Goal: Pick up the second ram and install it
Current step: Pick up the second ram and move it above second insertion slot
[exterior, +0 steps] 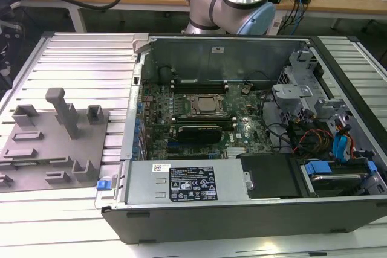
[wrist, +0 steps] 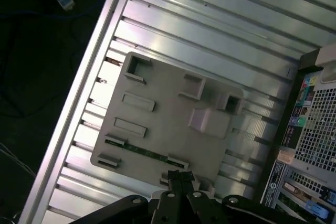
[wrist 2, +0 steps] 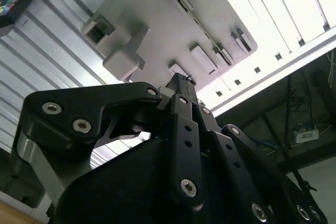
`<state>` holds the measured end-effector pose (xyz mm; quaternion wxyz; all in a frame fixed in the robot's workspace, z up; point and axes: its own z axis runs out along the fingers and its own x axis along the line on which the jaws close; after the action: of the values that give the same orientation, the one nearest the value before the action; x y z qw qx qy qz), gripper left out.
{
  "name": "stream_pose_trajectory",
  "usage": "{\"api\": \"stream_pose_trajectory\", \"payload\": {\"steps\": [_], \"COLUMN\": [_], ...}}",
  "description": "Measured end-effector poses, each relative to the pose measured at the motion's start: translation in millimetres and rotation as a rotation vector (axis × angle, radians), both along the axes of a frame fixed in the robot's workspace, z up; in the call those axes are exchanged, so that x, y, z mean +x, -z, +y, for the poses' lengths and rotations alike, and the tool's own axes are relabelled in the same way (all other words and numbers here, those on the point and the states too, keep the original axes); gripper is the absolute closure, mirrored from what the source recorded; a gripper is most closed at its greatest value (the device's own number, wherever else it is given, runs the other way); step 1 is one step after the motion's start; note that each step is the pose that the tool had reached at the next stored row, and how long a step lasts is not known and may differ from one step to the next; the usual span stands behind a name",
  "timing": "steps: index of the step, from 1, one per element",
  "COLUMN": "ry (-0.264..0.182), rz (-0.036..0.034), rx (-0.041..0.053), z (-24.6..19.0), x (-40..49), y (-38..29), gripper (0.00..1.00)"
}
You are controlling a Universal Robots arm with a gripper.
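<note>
Your claw [wrist 2: 181, 80] hangs pinched narrow, gripping nothing you can see, above the grey holder plate [wrist: 163, 103] on the ribbed counter [wrist: 210, 35]. You find the second ram [wrist: 144, 153] standing upright in that plate's holders, well below the claw's tips. The open computer case [exterior: 242, 149] stands beside the plate.

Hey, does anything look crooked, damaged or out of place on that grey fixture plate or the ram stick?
Nothing stands out. The second ram stands straight between its holders on the grey fixture plate, which sits flat on the ribbed table. The claw is high above the ram.
</note>
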<state>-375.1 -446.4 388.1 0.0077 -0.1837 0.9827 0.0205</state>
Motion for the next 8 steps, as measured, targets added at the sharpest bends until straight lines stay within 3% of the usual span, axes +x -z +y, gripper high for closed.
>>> {"api": "stream_pose_trajectory", "payload": {"steps": [8], "ry": [-0.075], "rz": [0.0], "rx": [-0.0004], "z": [0.0], "x": [0.0], "y": [0.0], "gripper": [0.89]}}
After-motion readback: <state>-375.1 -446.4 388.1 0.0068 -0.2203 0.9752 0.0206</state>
